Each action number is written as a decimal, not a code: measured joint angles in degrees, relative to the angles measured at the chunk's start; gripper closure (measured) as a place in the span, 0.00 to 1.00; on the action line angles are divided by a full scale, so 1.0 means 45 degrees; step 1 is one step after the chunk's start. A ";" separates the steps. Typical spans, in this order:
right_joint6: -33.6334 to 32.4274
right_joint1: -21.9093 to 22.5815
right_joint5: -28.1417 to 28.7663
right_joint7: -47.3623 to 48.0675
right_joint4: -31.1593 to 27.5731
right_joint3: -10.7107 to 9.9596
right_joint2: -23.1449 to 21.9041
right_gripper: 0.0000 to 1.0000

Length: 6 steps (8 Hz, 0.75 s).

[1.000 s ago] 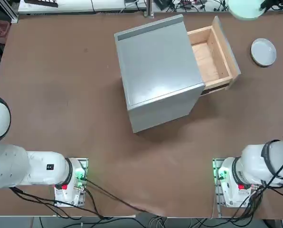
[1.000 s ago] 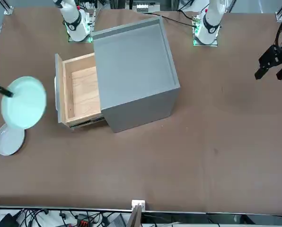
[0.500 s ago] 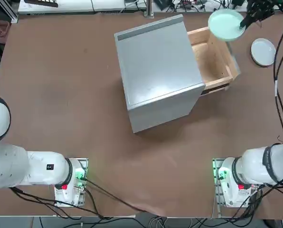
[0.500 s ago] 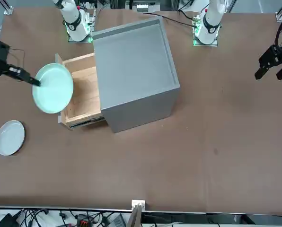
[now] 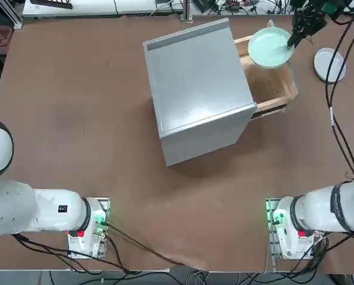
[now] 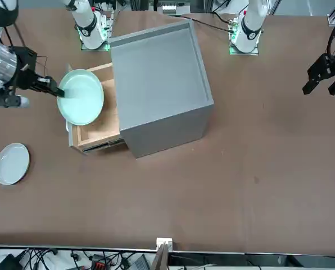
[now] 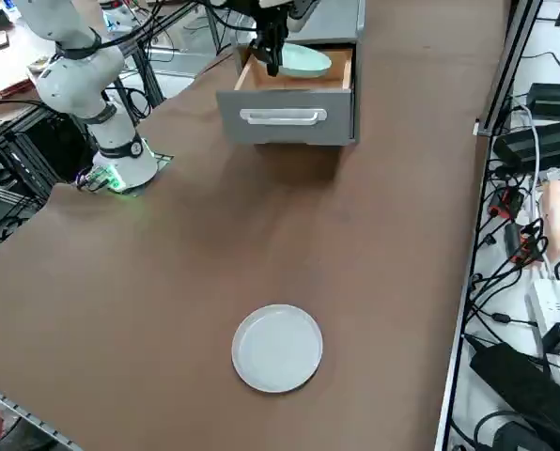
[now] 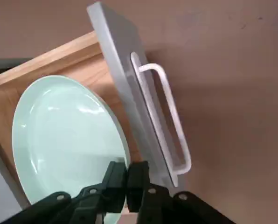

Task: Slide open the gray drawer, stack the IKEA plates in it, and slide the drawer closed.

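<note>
While the right gripper is closed on the rim of the round mint-green plate, held over the open gray-fronted wooden drawer, placement should be level, clear of the front panel, with release only once supported.

Pretty bright, even light here. The glossy pale mint green round plate ahead of the two black fingers picks up small white glints, and a soft shadow falls on the matte brown tabletop past the gray drawer front with its white handle. From overhead, the big gray box cabinet beside the claw has a washed-out sheen on its lid and a faint shadow at its base. The wrist view looks a bit soft.
</note>
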 joint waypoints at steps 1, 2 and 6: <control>0.0095 0.0315 -0.0003 0.0069 -0.0132 0.0006 0.0004 1.00; 0.0299 0.0698 -0.0005 0.0263 -0.0315 0.0021 0.0014 1.00; 0.1005 0.1868 -0.0010 0.0955 -0.0642 0.0090 0.0243 0.86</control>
